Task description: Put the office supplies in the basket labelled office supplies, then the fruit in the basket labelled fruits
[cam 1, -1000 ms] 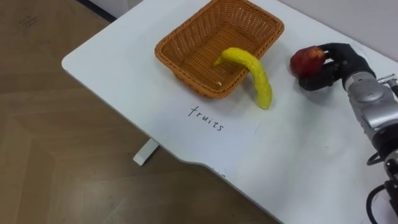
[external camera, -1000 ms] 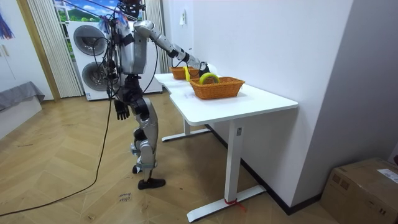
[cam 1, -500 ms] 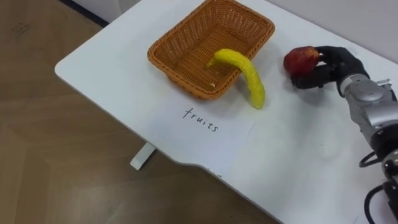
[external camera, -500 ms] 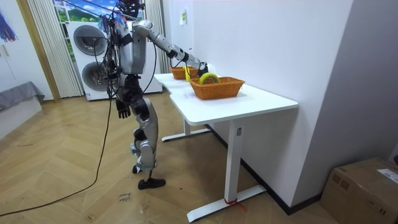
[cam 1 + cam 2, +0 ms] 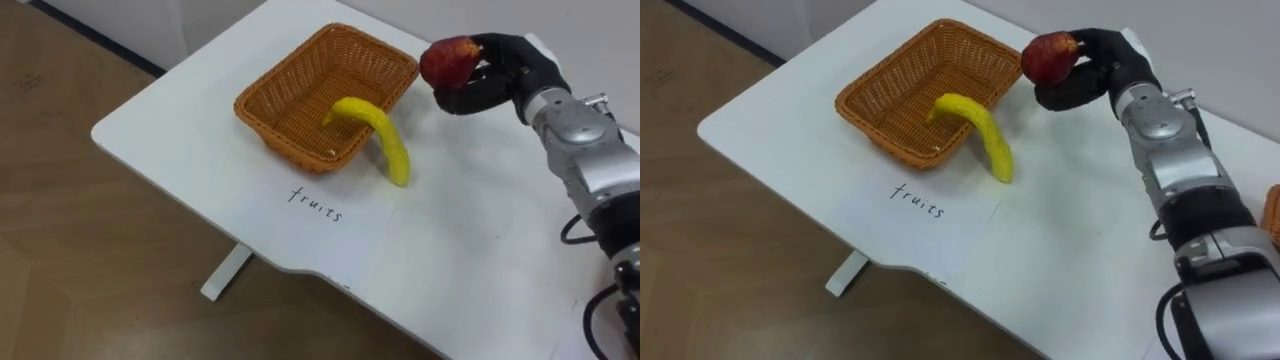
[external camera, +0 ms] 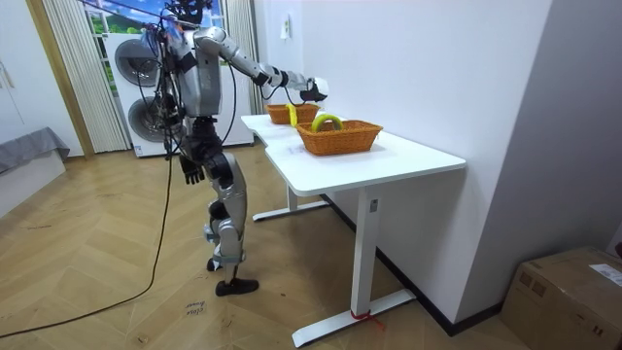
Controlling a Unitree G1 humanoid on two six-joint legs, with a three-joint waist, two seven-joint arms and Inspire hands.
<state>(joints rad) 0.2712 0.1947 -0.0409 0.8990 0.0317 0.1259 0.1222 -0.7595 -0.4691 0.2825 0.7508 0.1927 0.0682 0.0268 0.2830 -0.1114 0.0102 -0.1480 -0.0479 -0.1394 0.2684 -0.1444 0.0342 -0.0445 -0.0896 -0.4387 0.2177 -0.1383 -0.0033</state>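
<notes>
Change since a second ago: my right hand [image 5: 505, 75] had been low at the table, right of the banana's outer end. It now stood raised and farther off, by the far right corner of the wicker basket [image 5: 300, 75].
Arm in the room view: it had sloped down toward the tabletop. Now it reached out nearly level above the baskets.
Unchanged: the basket and banana kept their places relative to each other. The small drift of the whole eye view was the head camera's own.
Right hand: fingers and thumb were curled round the red apple [image 5: 449, 60], gripping it from the right and from beneath.
Apple: it was held in the air just right of the basket's far right corner, touching neither basket nor table.
Banana [image 5: 385, 135]: it lay draped over the basket's near right rim, with one end inside and the other out over the bare table just beyond the paper sheet.
Paper sheet [image 5: 350, 225]: it lay flat on the white table [image 5: 180, 130], touching the basket's near side, with handwriting on it.
Left hand [image 6: 191, 173]: in the room view it hung by the robot's hip, well away from the table. I could not tell how it was set.
Seen from the room camera: the robot stood upright at the table's end. A second wicker basket [image 6: 280, 114] sat farther along, a washing machine [image 6: 146, 73] stood behind the robot, and a cardboard box [image 6: 569, 292] sat on the floor at the room view's right.
Seen from the eye views: the grip on the apple, which was too small to read from the room.
</notes>
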